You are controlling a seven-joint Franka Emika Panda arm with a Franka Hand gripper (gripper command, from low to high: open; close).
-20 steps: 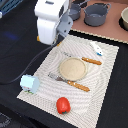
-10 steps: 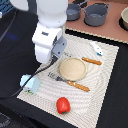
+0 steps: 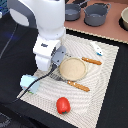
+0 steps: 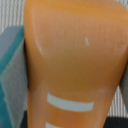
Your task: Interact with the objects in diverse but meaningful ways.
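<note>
At the lower left of the exterior view, a small white carton with blue-green print (image 3: 29, 83) sits on the near corner of the pale striped placemat (image 3: 107, 75). Just right of it, at the bottom centre, lies a red toy tomato (image 3: 63, 105). Above them the white robot arm (image 3: 47, 30) reaches down over the mat. Its gripper shows at the arm's tip there.

In the wrist view a golden-yellow bread loaf (image 4: 75, 65) with pale stripes fills nearly the whole frame, with grey finger pads (image 4: 11, 42) at its side. The gripper is clenched on it.

At centre, a tan round plate (image 3: 73, 69) lies between two orange-handled cutlery pieces (image 3: 91, 61). Toward the upper right of the mat rests a white-and-blue tube-like piece (image 3: 96, 48). Two grey pots (image 3: 96, 14) stand along the top edge.
</note>
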